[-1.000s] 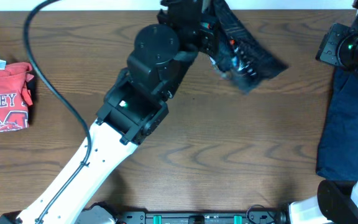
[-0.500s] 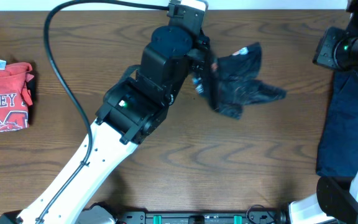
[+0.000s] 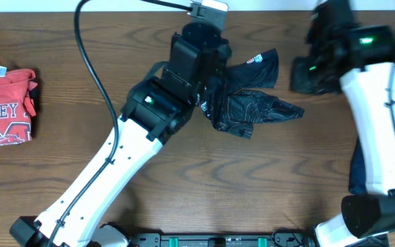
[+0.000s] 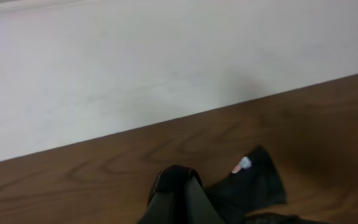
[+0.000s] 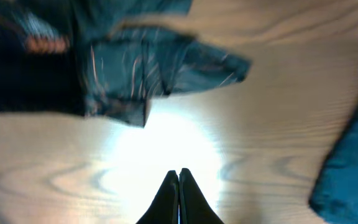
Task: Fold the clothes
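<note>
The brown tabletop [image 3: 252,195] fills the near side. Farther back, a folded red shirt [image 3: 5,113] lies at its left edge and a dark blue garment [image 5: 347,171] at its right. Toward the far edge the black jersey [image 3: 249,110] lies crumpled mid-table, one end bunched in the clenched left gripper [image 4: 174,186]. The right gripper [image 5: 179,180] hovers just right of it, pinched closed on nothing.

A brown wood-grain table [image 3: 252,178] meets a plain white surface [image 4: 166,62] at its far edge.
</note>
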Controlling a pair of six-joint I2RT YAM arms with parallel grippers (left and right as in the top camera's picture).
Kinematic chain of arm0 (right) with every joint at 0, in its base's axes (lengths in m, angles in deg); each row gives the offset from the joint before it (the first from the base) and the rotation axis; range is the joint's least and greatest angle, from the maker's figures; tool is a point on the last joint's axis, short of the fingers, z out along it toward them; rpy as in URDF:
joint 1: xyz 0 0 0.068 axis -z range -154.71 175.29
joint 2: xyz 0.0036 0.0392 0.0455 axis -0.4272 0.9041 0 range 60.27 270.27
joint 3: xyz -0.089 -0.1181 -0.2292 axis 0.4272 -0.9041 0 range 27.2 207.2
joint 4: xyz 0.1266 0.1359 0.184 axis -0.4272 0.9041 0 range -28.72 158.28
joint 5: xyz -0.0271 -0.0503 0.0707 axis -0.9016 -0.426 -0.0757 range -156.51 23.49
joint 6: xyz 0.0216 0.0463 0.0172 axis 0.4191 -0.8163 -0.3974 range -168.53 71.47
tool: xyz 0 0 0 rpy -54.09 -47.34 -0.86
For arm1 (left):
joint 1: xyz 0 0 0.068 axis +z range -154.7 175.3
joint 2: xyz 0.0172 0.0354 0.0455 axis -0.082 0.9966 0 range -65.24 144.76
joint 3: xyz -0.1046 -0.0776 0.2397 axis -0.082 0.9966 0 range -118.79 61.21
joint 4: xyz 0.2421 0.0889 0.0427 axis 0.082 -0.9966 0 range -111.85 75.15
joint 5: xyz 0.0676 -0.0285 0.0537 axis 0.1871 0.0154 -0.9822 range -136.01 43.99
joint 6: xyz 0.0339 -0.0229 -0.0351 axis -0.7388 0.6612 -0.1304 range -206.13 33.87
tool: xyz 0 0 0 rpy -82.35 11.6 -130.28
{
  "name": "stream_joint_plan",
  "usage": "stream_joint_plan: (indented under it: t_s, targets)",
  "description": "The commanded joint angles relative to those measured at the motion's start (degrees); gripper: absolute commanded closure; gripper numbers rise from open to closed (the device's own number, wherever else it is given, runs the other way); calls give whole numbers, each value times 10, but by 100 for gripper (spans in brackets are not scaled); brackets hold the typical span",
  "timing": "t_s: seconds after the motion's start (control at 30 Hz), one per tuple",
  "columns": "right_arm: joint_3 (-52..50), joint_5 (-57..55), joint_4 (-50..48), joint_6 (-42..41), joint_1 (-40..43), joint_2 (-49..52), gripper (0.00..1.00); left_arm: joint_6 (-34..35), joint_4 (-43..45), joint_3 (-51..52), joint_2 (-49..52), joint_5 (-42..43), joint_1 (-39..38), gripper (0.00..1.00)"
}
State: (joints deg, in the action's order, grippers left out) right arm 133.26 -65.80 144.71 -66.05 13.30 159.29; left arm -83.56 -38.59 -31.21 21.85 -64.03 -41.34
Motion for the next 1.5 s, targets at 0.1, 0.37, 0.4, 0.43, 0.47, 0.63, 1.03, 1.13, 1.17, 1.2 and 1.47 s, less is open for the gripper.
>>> stream_joint_plan:
  t_s: [0.1, 0.37, 0.4, 0.43, 0.47, 0.63, 1.03, 1.13, 1.17, 1.2, 1.47]
  targets:
    - [-104, 17, -49, -20, -72, 1, 87, -8, -11, -12, -4, -12, 45, 94]
    - [-206, 67, -96, -42, -124, 1, 83, -8, -37, -12, -4, -11, 76, 94]
    - [-221, 73, -106, -43, -128, 1, 82, -8, -39, -12, -4, -11, 77, 94]
    - [-233, 75, -113, -43, -132, 1, 76, -8, -39, -12, -4, -11, 78, 94]
    - [-248, 80, -124, -43, -136, 1, 68, -8, -39, -12, -4, -11, 78, 94]
    - [-318, 104, -184, -10, -153, 1, 46, -8, -41, -12, -4, -11, 78, 94]
    - [-353, 104, -276, 266, -131, 4, 10, -7, -54, -12, -4, -11, 78, 94]
    - [-353, 128, -300, 271, -123, 7, 5, -7, -58, -12, -4, -11, 78, 94]
    - [-353, 126, -308, 233, -120, 10, 6, -7, -58, -12, -4, -11, 78, 94]
    - [-353, 127, -312, 191, -118, 12, 13, -7, -58, -12, -4, -11, 78, 94]
    - [-354, 136, -308, 193, -121, 61, 16, -7, -58, -12, -4, -11, 78, 94]
